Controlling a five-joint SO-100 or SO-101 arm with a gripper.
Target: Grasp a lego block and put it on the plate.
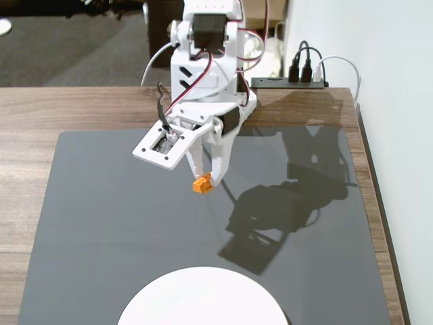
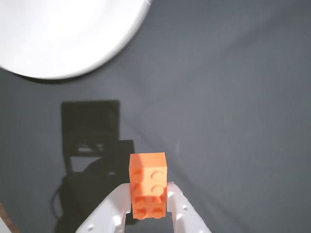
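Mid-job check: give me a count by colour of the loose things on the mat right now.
Orange: 1, small orange studded plastic lego block, held in the white gripper
White: 1, large round white plate
Total: 2
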